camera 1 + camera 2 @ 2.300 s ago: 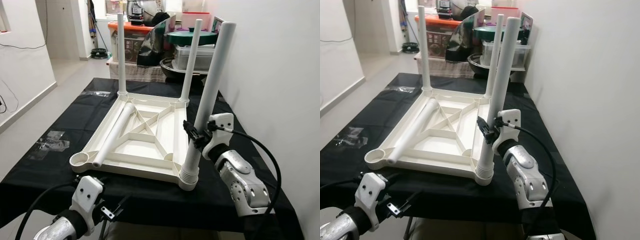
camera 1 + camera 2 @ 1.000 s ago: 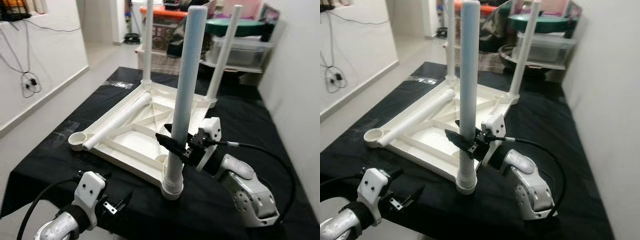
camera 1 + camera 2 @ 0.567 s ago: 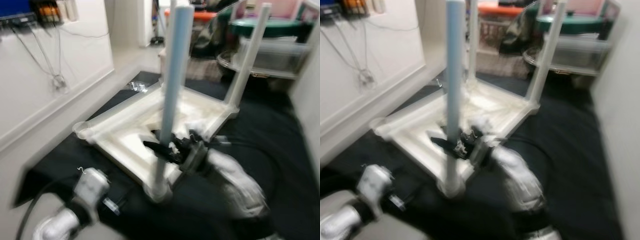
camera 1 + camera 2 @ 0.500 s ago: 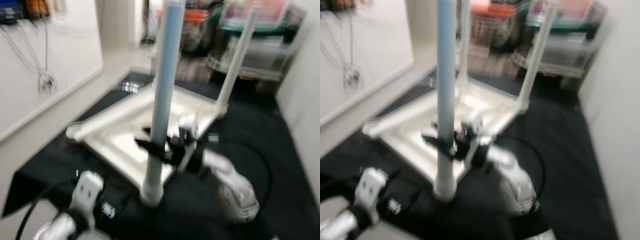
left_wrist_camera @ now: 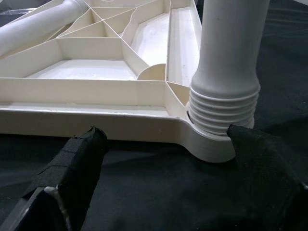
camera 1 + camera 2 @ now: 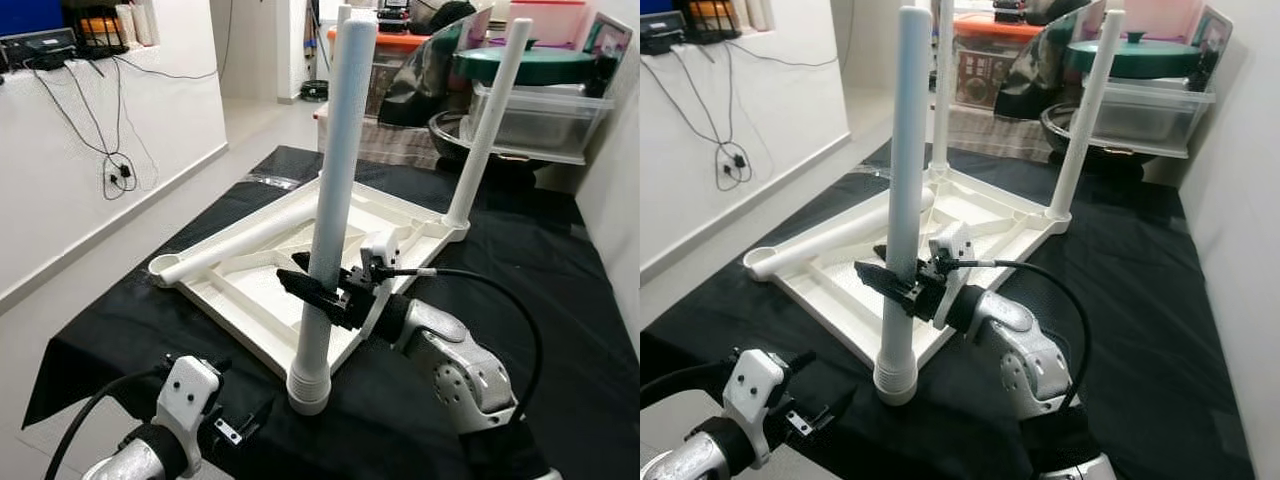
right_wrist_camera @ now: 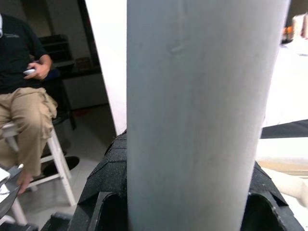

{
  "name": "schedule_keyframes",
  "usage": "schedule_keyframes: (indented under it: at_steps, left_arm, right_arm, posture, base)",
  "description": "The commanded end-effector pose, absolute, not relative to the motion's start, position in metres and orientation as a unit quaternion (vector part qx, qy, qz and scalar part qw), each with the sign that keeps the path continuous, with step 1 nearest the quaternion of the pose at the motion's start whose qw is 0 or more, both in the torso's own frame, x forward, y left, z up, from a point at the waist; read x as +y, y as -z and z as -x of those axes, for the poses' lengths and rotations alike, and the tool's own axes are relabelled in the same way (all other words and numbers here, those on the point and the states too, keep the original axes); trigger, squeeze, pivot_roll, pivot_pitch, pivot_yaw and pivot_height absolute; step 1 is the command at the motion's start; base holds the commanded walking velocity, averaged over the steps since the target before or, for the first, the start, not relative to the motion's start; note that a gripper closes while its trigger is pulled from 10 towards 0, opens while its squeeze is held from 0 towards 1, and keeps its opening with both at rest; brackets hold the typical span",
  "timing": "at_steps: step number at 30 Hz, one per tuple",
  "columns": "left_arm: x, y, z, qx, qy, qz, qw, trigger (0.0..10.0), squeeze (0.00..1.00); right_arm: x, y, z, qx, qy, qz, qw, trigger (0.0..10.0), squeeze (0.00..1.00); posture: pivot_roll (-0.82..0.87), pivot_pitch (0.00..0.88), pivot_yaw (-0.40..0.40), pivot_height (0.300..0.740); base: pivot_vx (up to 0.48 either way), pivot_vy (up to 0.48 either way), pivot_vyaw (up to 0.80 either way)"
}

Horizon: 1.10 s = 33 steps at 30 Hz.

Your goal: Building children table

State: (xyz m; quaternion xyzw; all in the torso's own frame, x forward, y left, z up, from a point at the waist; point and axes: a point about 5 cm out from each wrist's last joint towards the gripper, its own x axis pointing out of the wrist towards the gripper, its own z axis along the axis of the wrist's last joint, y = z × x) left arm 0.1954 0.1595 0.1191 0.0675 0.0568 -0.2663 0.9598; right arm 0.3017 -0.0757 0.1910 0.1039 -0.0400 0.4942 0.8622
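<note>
Nearest is the left hand (image 6: 240, 428), low at the front edge of the black worktop (image 6: 560, 330), its two black fingers (image 5: 72, 168) spread wide with nothing between them. They point at the near corner of the white table top (image 6: 250, 290), which lies upside down on the worktop. A white leg (image 6: 330, 210) stands straight up in that corner, its ribbed end sitting in the round socket. The right hand (image 6: 312, 290) is pinching this leg partway up, a finger on each side. A loose leg (image 6: 235, 240) lies flat across the table top. At the far side, two more legs (image 6: 490, 120) stand upright. Behind them are storage boxes (image 6: 520, 110). A person (image 7: 21, 91) sits on a white stool.
</note>
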Motion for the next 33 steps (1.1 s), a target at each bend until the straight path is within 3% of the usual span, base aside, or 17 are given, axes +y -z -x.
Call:
schedule_keyframes:
  at_steps: [1,19,28,33]
  left_arm:
    - [0.159,-0.117,-0.195,0.060,0.265,-0.067,0.960,10.0,0.00]
    - [0.167,-0.115,-0.208,0.060,0.201,-0.076,0.975,10.0,0.00]
    - [0.180,-0.112,-0.217,0.067,0.145,-0.102,0.982,10.0,0.00]
    - [0.178,-0.114,-0.216,0.059,0.148,-0.096,0.982,10.0,0.00]
  right_arm:
    - [-0.086,-0.164,-0.305,0.022,-0.456,-0.091,0.885,10.0,0.00]
    - [-0.092,-0.166,-0.313,0.014,-0.424,-0.085,0.901,10.0,0.00]
    - [-0.100,-0.175,-0.330,-0.005,-0.360,-0.106,0.927,10.0,0.00]
    - [-0.099,-0.185,-0.330,-0.019,-0.366,-0.116,0.923,10.0,0.00]
  posture:
    - [0.04,0.000,-0.071,0.740]
    - [0.02,0.000,-0.066,0.740]
    - [0.03,0.000,-0.070,0.740]
    - [0.03,0.000,-0.069,0.740]
  base:
    - [-0.386,0.000,0.00]
    - [-0.036,0.000,0.00]
    - [0.000,0.000,0.00]
    - [0.000,0.000,0.00]
